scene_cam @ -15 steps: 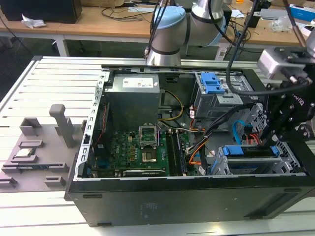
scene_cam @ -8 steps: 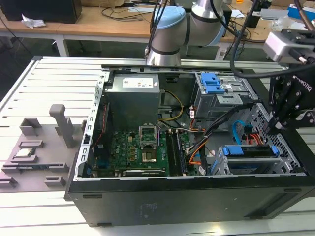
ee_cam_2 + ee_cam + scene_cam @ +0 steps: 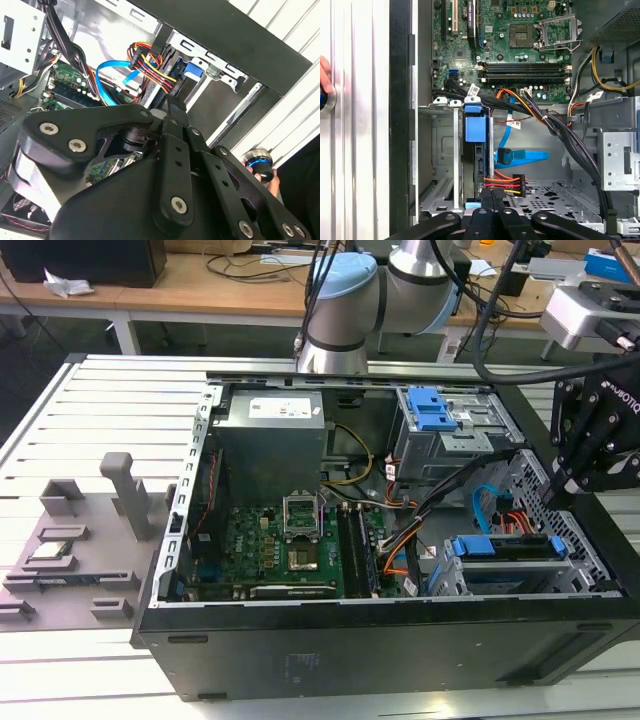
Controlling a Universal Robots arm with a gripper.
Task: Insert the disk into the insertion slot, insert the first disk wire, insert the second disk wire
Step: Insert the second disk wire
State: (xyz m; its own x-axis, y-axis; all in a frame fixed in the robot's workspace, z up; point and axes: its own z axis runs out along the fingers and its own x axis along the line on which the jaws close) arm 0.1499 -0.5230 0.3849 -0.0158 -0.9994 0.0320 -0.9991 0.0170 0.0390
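Gripper (image 3: 491, 193), claw closed together, sits at the wire plug (image 3: 516, 183) beside the disk (image 3: 475, 129); best pressed straight in, gently.

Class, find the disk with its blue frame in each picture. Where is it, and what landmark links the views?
Exterior view: disk in the low metal bay, toward the exterior view's right.
Second wrist view: disk's blue end beside the coloured wires.
First wrist view: disk edge-on, beside the bay's wall.
Shared landmark: the light blue cable.
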